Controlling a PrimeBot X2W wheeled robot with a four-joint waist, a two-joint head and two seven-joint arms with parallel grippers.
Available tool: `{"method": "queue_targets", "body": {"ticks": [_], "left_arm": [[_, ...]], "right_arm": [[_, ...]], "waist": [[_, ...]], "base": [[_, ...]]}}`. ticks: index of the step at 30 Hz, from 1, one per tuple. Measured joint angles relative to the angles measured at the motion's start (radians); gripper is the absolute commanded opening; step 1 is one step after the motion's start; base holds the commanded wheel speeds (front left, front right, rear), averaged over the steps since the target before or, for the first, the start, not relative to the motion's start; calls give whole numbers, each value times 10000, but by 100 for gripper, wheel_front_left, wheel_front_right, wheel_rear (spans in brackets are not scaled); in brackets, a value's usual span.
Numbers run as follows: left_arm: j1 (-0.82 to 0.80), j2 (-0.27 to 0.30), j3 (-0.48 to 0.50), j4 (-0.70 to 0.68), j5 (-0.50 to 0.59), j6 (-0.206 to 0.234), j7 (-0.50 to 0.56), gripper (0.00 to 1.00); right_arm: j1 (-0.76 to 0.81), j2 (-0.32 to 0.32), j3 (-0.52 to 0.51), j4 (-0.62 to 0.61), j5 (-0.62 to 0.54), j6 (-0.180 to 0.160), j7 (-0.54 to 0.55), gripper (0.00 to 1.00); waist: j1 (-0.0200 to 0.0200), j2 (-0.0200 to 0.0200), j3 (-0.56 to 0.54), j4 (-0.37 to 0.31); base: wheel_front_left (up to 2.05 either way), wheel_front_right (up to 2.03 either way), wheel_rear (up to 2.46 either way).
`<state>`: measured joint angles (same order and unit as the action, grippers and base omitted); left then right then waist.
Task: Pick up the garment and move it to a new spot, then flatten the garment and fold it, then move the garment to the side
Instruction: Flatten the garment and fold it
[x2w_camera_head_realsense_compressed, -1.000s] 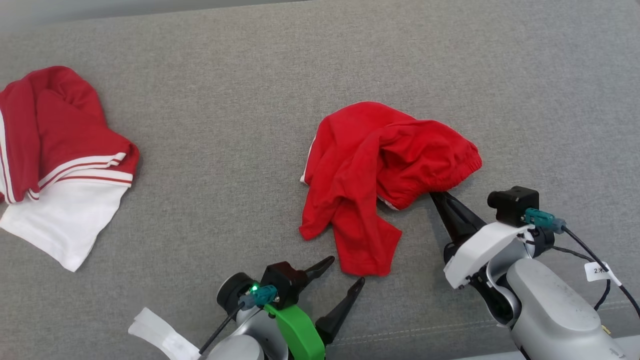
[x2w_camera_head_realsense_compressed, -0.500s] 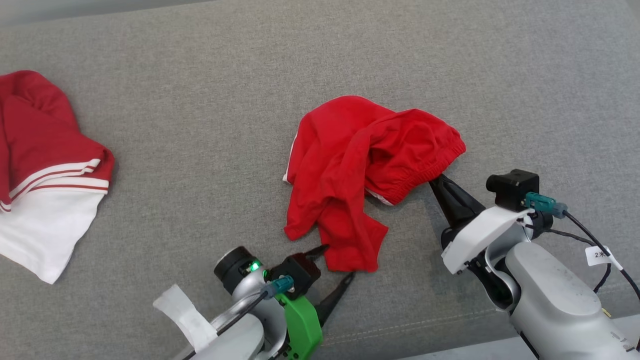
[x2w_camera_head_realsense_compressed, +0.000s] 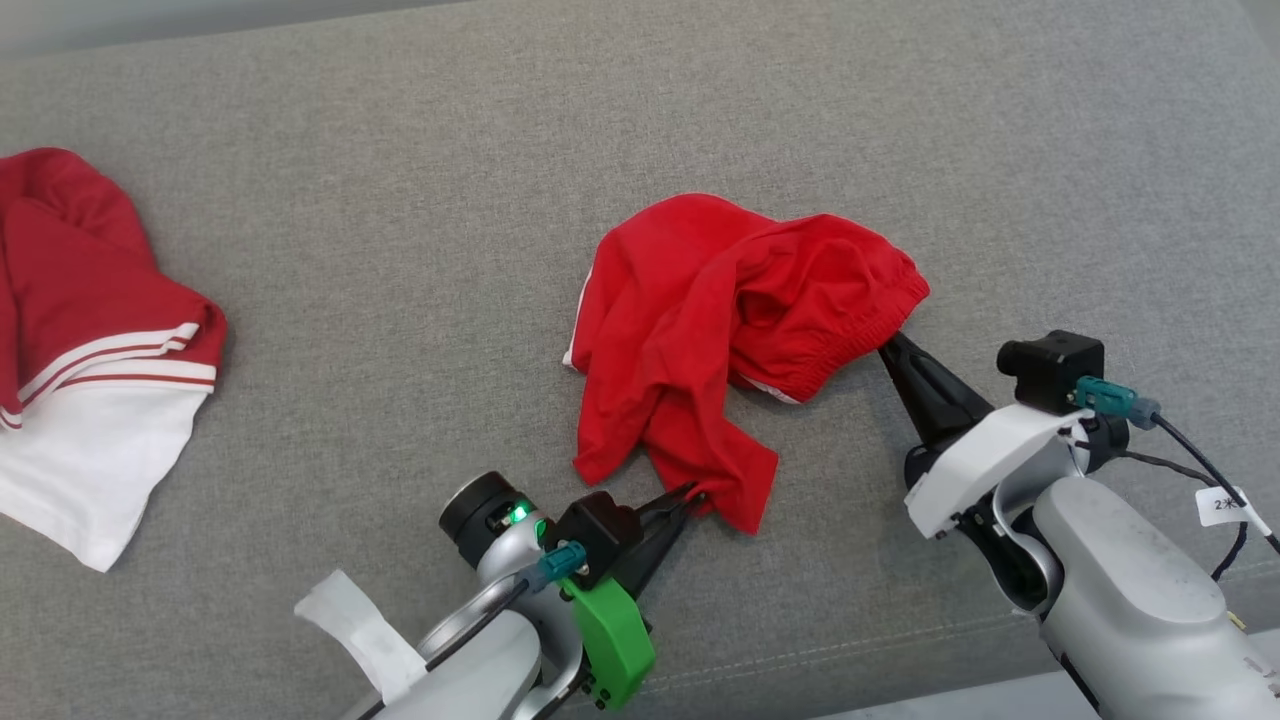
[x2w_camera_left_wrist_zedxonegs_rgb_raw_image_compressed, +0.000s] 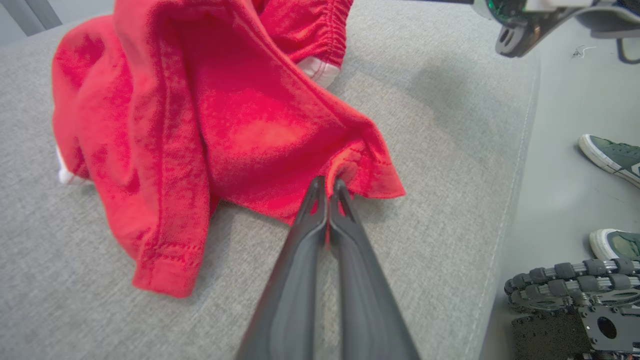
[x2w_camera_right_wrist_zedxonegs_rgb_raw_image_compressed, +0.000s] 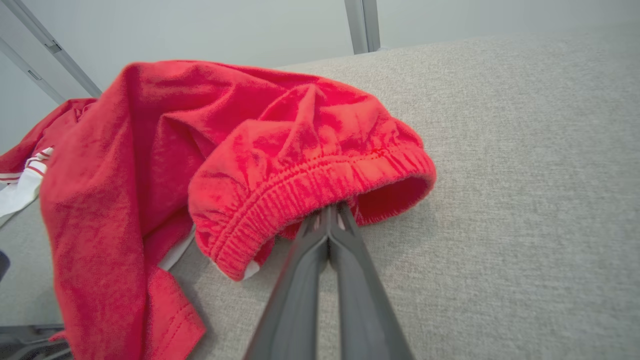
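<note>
A crumpled red garment (x2w_camera_head_realsense_compressed: 720, 330) with an elastic waistband lies mid-surface on the grey cushion (x2w_camera_head_realsense_compressed: 420, 250). My left gripper (x2w_camera_head_realsense_compressed: 692, 493) is shut on the garment's near hem; in the left wrist view the left gripper (x2w_camera_left_wrist_zedxonegs_rgb_raw_image_compressed: 327, 184) pinches a fold of red cloth (x2w_camera_left_wrist_zedxonegs_rgb_raw_image_compressed: 240, 125). My right gripper (x2w_camera_head_realsense_compressed: 888, 342) is shut under the waistband at the garment's right end. In the right wrist view the right gripper (x2w_camera_right_wrist_zedxonegs_rgb_raw_image_compressed: 329, 212) has its tips tucked under the gathered waistband (x2w_camera_right_wrist_zedxonegs_rgb_raw_image_compressed: 310, 180).
A second garment, red and white (x2w_camera_head_realsense_compressed: 90, 360), lies at the far left. The cushion's front edge (x2w_camera_head_realsense_compressed: 800, 660) runs just behind my arms. In the left wrist view a person's shoes (x2w_camera_left_wrist_zedxonegs_rgb_raw_image_compressed: 612, 155) and a cable chain (x2w_camera_left_wrist_zedxonegs_rgb_raw_image_compressed: 565, 282) show on the floor at the right.
My left gripper moved forward to the garment's near hem and shut on it. The right gripper stays shut under the waistband. The head camera shifted, sliding the scene left.
</note>
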<state>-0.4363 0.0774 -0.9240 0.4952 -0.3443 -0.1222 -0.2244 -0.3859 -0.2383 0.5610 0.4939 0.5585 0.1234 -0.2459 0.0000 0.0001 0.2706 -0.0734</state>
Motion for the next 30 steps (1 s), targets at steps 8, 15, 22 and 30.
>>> {"method": "queue_targets", "body": {"ticks": [8, 15, 22, 30], "left_arm": [[12, -90, 1243, -1638, -1388, -10, -288, 0], [27, 349, 2539, -2242, -2213, -10, -286, 0], [249, 543, 3799, -2019, -3396, -10, -284, 0], [-585, 1425, 4265, -581, -2922, 113, -270, 0]], "right_arm": [[44, -562, -662, -407, 834, -2, -12, 0], [370, -988, -54, -1087, 1847, 0, -13, 0], [667, -1442, 276, -1457, 2272, -2, 19, 0], [654, -1484, 918, -1603, 2186, 0, 267, 0]], "waist": [[0, 0, -534, 162], [0, 0, -1050, 242], [0, 0, -1211, 248], [0, 0, -842, 184]], "base": [[0, 0, 0], [0, 0, 0], [0, 0, 0], [0, 0, 0]]}}
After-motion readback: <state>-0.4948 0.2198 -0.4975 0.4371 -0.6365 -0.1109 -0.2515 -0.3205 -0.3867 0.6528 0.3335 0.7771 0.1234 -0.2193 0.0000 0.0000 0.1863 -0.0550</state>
